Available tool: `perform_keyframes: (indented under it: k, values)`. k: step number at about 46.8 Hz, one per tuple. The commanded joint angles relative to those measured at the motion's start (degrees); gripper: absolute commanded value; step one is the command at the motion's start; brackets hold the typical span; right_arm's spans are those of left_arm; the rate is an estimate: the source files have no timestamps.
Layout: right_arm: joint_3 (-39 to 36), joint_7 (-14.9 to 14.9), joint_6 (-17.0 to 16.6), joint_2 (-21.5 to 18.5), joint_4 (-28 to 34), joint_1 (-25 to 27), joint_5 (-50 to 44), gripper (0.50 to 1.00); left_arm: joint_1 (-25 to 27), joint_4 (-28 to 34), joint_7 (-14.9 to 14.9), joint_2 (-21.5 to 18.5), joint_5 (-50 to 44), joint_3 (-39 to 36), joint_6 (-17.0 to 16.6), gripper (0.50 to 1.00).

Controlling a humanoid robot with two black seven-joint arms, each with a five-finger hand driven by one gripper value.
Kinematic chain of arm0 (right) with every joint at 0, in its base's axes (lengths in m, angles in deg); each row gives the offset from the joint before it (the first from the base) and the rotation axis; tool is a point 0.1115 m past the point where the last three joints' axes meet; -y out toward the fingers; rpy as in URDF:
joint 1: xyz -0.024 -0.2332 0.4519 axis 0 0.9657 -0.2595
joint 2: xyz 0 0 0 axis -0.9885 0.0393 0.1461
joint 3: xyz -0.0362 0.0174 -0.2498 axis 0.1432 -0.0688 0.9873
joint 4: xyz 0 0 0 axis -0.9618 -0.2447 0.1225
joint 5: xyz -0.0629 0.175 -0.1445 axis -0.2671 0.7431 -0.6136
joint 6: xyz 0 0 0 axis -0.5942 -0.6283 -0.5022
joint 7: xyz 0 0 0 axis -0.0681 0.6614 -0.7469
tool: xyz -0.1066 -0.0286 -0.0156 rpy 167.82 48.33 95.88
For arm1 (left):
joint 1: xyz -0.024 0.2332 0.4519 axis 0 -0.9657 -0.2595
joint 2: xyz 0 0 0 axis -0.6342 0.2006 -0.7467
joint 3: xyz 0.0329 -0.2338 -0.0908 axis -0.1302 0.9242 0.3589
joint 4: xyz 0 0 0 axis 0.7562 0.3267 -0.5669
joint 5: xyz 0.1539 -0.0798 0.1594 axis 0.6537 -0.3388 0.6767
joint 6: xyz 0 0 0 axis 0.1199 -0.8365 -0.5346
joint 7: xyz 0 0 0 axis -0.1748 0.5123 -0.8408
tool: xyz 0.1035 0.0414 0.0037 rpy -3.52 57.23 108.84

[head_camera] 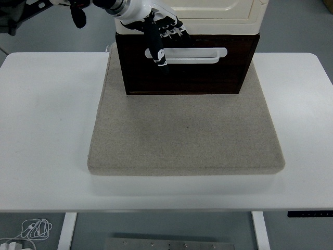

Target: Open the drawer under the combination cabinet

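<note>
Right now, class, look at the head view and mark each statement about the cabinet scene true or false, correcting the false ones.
1. The left hand reaches the white handle at its left end. True.
2. The dark drawer sits above the cream cabinet top. False: the drawer is below the cream cabinet body.
3. The cabinet stands on a beige mat. True.
4. The mat lies on a black table. False: the table is white.
5. The cabinet stands at the mat's near edge. False: it stands at the far edge, with bare mat in front.
</note>
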Motion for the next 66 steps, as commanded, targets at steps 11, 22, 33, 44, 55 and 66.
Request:
perform_keyframes:
  k: [11, 22, 33, 44, 55, 66]
  values:
    - [0.0, 0.1, 0.0, 0.0, 0.0, 0.0, 0.0, 0.926, -0.9, -0.7, 0.1, 2.1, 0.1, -0.1, -0.5, 1.000]
    - [0.0, 0.0, 0.0, 0.0, 0.0, 0.0, 0.0, 0.926, -1.1, -2.9, 0.0, 4.9, 0.3, -0.1, -0.9, 1.000]
    - [0.0, 0.0, 0.0, 0.0, 0.0, 0.0, 0.0, 0.926, -1.2, -4.0, -0.1, 5.4, 3.7, 0.0, -1.4, 1.000]
    - [0.0, 0.1, 0.0, 0.0, 0.0, 0.0, 0.0, 0.926, -2.6, -4.7, -0.1, 6.4, 4.6, 0.1, -2.5, 1.000]
    - [0.0, 0.0, 0.0, 0.0, 0.0, 0.0, 0.0, 0.926, -2.6, -4.7, -0.1, 6.4, 4.6, 0.1, -2.4, 1.000]
    - [0.0, 0.0, 0.0, 0.0, 0.0, 0.0, 0.0, 0.926, -2.6, -4.7, -0.1, 7.1, 4.7, 0.0, -2.4, 1.000]
